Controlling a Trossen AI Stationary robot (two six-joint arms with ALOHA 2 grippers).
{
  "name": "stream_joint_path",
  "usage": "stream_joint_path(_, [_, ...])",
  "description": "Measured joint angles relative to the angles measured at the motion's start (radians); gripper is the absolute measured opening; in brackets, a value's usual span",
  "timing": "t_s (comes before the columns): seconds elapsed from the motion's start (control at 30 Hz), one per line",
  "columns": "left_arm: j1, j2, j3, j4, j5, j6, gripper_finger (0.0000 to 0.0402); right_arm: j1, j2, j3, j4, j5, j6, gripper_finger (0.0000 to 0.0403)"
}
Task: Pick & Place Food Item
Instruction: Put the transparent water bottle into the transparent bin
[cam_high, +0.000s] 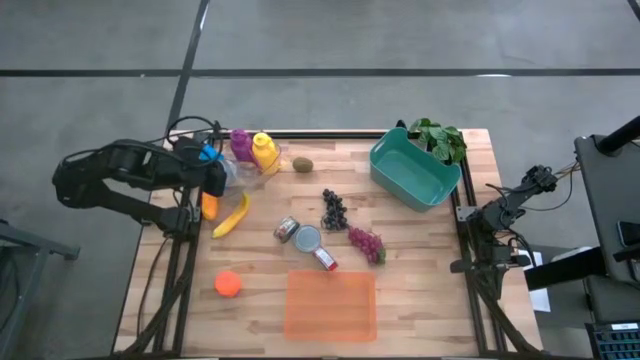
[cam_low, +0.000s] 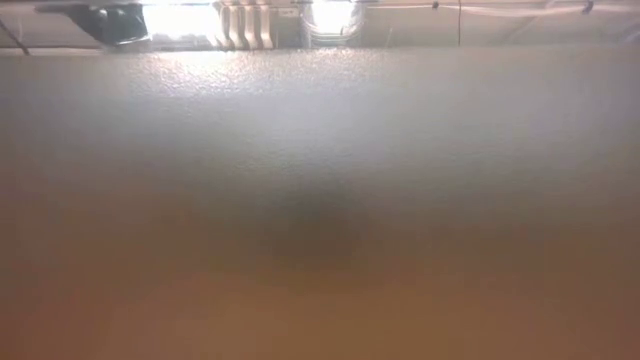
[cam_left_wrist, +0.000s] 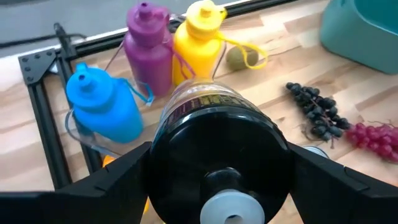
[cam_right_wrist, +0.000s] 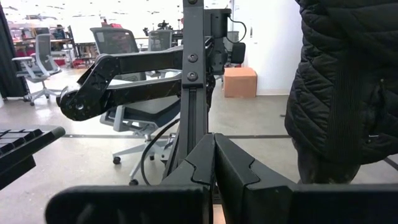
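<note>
Two left pincer (cam_left_wrist: 221, 180) fingers clamp a round, black-lidded clear jar (cam_left_wrist: 214, 134); right pincer (cam_right_wrist: 214, 168) pressed together.

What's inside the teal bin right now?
The teal bin looks empty; only its bare floor shows from above. The leafy greens lie beside it, outside. Its near wall's base is hidden.

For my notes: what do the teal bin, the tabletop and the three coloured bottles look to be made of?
Teal rectangular bin: probably moulded plastic, smooth, even colour, rounded rim. Tabletop: wood, pale planks with visible grain and seams. Blue, purple and yellow squeeze bottles: likely soft plastic, matte, with moulded spouts and tethered caps.
</note>
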Motion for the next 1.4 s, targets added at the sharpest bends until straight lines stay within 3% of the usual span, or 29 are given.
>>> stream_joint_path(0.6, [0.117, -0.013, -0.078, 0.0, 0.107, -0.046, 0.0317, 0.0, 0.0, 0.0, 0.0, 0.0, 0.0, 0.0008])
stream_joint_path(0.83, [0.189, -0.012, -0.079, -0.001, 0.124, 0.045, 0.0317, 0.0, 0.0, 0.0, 0.0, 0.0, 0.0, 0.0008])
stream_joint_path(1.4, [0.352, -0.011, -0.079, -0.001, 0.221, 0.096, 0.0317, 0.0, 0.0, 0.0, 0.0, 0.0, 0.0, 0.0008])
